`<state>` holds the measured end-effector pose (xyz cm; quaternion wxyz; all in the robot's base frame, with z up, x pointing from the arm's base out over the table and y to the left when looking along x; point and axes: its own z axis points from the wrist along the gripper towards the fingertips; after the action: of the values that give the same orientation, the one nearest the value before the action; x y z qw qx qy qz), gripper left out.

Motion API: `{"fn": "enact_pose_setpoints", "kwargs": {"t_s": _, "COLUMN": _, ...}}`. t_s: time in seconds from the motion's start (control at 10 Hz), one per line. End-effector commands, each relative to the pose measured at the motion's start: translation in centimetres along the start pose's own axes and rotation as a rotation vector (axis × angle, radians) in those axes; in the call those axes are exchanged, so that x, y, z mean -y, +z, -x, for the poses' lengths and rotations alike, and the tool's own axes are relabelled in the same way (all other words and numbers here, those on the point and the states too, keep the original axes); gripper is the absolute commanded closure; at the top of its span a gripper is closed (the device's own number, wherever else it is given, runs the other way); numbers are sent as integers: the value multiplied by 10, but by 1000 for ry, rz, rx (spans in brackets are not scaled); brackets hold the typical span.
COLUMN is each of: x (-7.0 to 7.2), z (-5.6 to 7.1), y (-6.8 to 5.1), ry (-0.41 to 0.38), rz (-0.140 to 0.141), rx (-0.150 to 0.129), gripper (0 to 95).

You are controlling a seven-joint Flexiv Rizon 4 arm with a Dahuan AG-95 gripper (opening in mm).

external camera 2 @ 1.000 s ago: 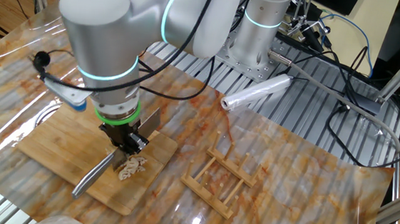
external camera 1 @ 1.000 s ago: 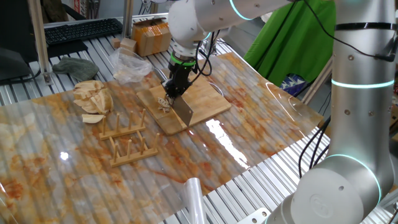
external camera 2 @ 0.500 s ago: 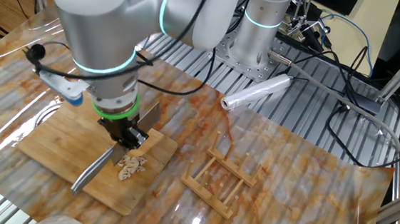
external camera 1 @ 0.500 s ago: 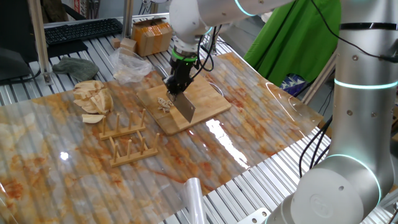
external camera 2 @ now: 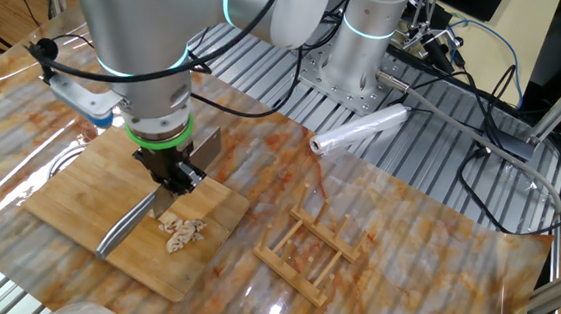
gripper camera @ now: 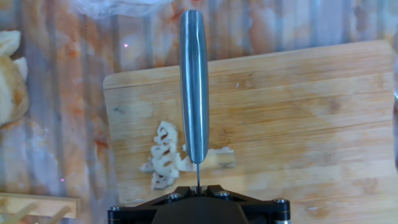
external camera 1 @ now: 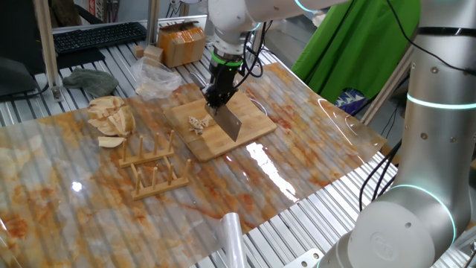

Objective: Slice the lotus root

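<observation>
The black two-finger tool (external camera 2: 172, 174) pinches a steel cleaver (external camera 1: 227, 123) above pale beige lotus root slices (gripper camera: 166, 163) on the bamboo cutting board (gripper camera: 298, 124).

A wooden rack (external camera 1: 151, 170), a heap of pale wedges (external camera 1: 111, 118) and a plastic bag (external camera 1: 156, 77) sit apart.

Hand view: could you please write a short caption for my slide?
Seen from above, a cleaver held in the hand hangs over lotus root slices on a wooden cutting board.
</observation>
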<state>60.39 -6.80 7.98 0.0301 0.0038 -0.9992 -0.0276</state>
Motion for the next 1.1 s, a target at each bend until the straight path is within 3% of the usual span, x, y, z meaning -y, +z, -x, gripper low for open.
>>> {"fn": "enact_pose_setpoints", "kwargs": {"t_s": 0.1, "x": 1, "z": 1, "y": -1, "ry": -3, "rz": 2, "rx": -2, "gripper": 950}}
{"fn": "enact_pose_setpoints", "kwargs": {"t_s": 0.8, "x": 3, "z": 1, "y": 1, "ry": -45, "rz": -6, "rx": 3, "gripper": 950}}
{"fn": "enact_pose_setpoints", "kwargs": {"t_s": 1.0, "x": 3, "z": 3, "y": 7, "ry": -56, "rz": -15, "rx": 5, "gripper": 950}}
{"fn": "enact_pose_setpoints", "kwargs": {"t_s": 1.1, "x": 3, "z": 6, "y": 16, "ry": -59, "rz": -11, "rx": 11, "gripper": 950}}
